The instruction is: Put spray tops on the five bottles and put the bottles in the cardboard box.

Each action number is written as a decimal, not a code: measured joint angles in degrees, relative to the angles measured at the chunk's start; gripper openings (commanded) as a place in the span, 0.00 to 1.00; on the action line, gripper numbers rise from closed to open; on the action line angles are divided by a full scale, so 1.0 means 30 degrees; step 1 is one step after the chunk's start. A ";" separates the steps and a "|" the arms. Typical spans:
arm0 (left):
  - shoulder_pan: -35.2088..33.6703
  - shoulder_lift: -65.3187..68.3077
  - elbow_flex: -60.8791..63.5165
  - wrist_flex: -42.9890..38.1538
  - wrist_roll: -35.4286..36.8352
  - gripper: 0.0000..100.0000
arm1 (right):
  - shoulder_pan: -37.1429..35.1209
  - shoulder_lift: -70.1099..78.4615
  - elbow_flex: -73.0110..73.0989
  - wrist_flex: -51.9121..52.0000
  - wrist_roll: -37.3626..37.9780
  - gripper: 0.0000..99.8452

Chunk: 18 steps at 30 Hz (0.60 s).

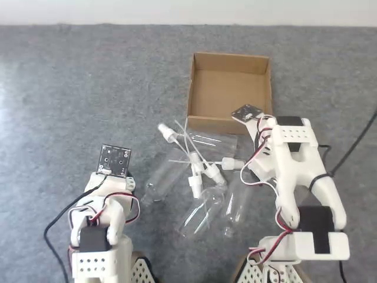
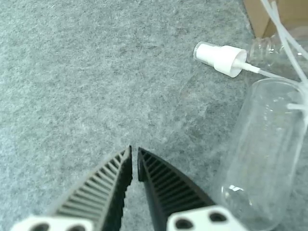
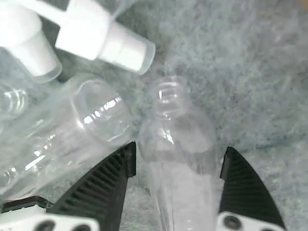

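Observation:
Several clear plastic bottles (image 1: 203,209) lie on their sides on the grey carpet, mixed with loose white spray tops (image 1: 197,171) that have thin tubes. The open cardboard box (image 1: 203,88) stands just behind the pile. My right gripper (image 3: 180,151) is open, its fingers on either side of one capless bottle (image 3: 178,144) whose neck points away from it. Two spray tops (image 3: 103,38) lie beyond that neck. My left gripper (image 2: 134,151) is shut on nothing, low over bare carpet, with a bottle (image 2: 269,149) and a spray top (image 2: 221,57) off to one side.
The left arm (image 1: 106,200) sits at the front left, apart from the pile. The right arm (image 1: 294,159) reaches over the pile's right side, close to the box's front corner (image 2: 269,14). Bare carpet (image 1: 70,88) spreads to the left and far side.

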 measured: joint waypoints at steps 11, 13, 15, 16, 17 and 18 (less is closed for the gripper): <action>0.0000 0.0000 0.0000 0.0000 0.0000 0.02 | 0.0000 0.2725 -0.1495 0.0000 0.1788 0.18; 0.0000 0.0000 0.0000 0.0000 0.0000 0.02 | 0.0000 0.2989 -0.1817 0.0000 0.2022 0.17; 0.0000 0.0000 0.0000 0.0000 0.0000 0.02 | 0.0000 0.3048 -0.1934 0.0000 0.2051 0.17; 0.0000 0.0000 0.0000 0.0000 0.0000 0.02 | 0.0000 0.3048 -0.1934 0.0000 0.2051 0.17; 0.0000 0.0000 0.0000 0.0000 0.0000 0.02 | 0.0000 0.3048 -0.1934 0.0000 0.2051 0.16; 0.0000 0.0000 0.0000 0.0000 0.0000 0.02 | 0.0000 0.3048 -0.2022 0.0029 0.2051 0.15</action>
